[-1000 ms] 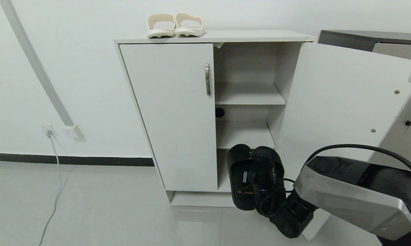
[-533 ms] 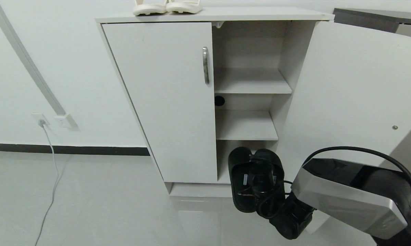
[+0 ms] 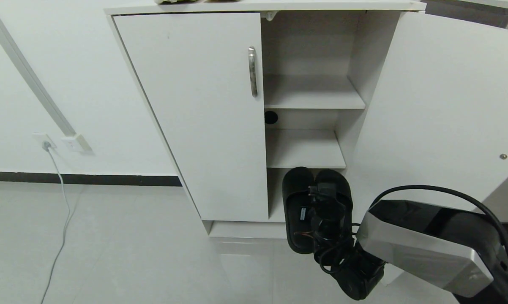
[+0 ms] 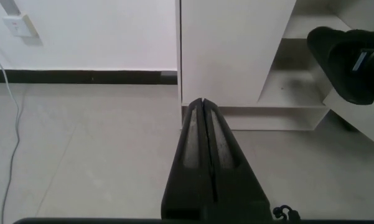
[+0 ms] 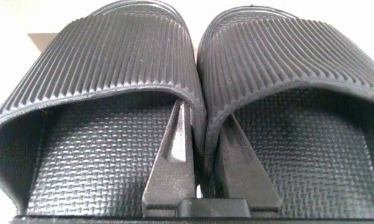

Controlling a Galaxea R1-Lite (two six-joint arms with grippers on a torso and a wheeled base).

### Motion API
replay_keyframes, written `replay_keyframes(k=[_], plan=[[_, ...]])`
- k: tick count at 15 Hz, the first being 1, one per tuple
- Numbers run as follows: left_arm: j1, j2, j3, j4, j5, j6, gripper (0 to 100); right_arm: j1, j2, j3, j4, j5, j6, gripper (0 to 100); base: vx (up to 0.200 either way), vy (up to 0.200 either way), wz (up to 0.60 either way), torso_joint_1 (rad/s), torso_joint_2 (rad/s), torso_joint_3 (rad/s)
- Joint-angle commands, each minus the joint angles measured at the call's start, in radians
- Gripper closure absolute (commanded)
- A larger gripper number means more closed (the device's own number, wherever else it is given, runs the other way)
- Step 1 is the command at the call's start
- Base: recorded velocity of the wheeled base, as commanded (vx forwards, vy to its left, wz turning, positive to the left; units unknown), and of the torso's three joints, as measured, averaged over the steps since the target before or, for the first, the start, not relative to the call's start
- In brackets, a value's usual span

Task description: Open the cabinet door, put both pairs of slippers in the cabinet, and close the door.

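Right gripper [image 5: 202,124]: narrow; its two fingers are pinched on the touching inner strap walls of the black slippers [image 3: 304,202], one finger under each strap.
Black slippers: held side by side above the floor, toes toward the cabinet [image 3: 364,55], at the mouth of the bottom compartment [image 3: 274,211]. We cannot tell how far in the toes are.
Left gripper [image 4: 202,102]: fingers pressed together, holding nothing, low over the floor before the cabinet's base.
Step in hand: we judge it to be sliding the black pair into the bottom compartment.
Doing it well: keep the soles level, run the toes in under the lower shelf [image 3: 304,147], stay off the shut left door [image 3: 195,105] and the open right door [image 3: 440,105], and release only once the soles rest inside.
Pale slippers [image 3: 169,1]: on the cabinet's top, at its front edge, yet to be stowed.
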Motion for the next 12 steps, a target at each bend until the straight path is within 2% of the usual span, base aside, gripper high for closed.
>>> replay_keyframes(k=[1, 5, 12], plan=[[-0.001, 0.000, 0.000, -0.001, 0.002, -0.002, 100, -0.001, 0.019, 0.001, -0.006, 0.001, -0.005, 100, 0.000, 0.000, 0.00, 0.000, 0.00, 0.000], [0.000, 0.000, 0.000, 0.001, -0.001, 0.000, 100, -0.001, 0.010, -0.001, -0.013, 0.001, -0.008, 100, 0.000, 0.000, 0.00, 0.000, 0.00, 0.000], [-0.001, 0.001, 0.000, 0.001, -0.010, 0.000, 100, -0.003, -0.001, 0.001, -0.012, 0.001, -0.019, 100, 0.200, 0.000, 0.00, 0.004, 0.00, 0.000]])
